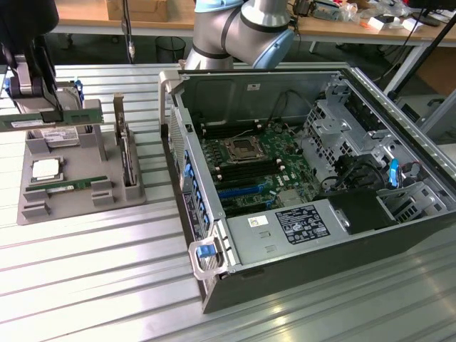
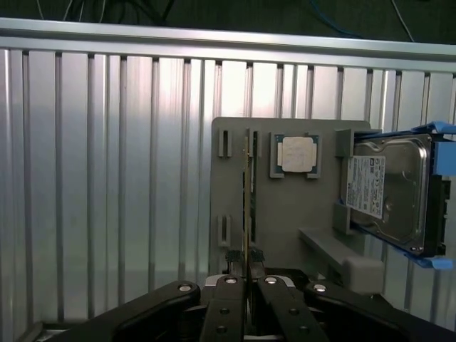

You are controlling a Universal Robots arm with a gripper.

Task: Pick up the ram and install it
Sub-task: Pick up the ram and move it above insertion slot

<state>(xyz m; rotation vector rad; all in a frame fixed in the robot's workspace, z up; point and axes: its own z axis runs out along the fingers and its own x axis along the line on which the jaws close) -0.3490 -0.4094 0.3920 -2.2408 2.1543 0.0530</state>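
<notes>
In the exterior view, the dark tool (image 1: pixel 50 115) hangs over the grey moulded tray (image 1: pixel 78 165) at the exterior view's left. Under it the ram (image 1: pixel 71 117) shows as a long, thin green strip, held level and clear of the tray, in front of the hard drive (image 1: pixel 55 135). Lower in the tray a second green stick (image 1: pixel 68 185) with a white label sits between small grey brackets, just beside a square silver processor (image 1: pixel 46 169). A wider card (image 1: pixel 125 153) stands on edge along the tray's side. At the exterior view's right the open metal computer case (image 1: pixel 285 271) lies on the ribbed aluminium desk (image 1: pixel 92 271). Its green motherboard (image 1: pixel 256 160) is exposed, with the silver-and-blue robot arm (image 1: pixel 242 28) behind it.

The wrist view looks down past the tool (image 2: pixel 247 279). Its black, bolted fingers (image 2: pixel 226 299) are pressed together on the ram (image 2: pixel 246 192), seen here edge-on as a narrow gold-green line. Below lies the tray (image 2: pixel 285 214), smooth and matte against the grooved desk (image 2: pixel 107 178). The processor (image 2: pixel 298 153) rests in its square pocket. The hard drive (image 2: pixel 388 192) leans on its stand, a shiny metal face with a white label, framed by blue rails (image 2: pixel 443 153).
</notes>
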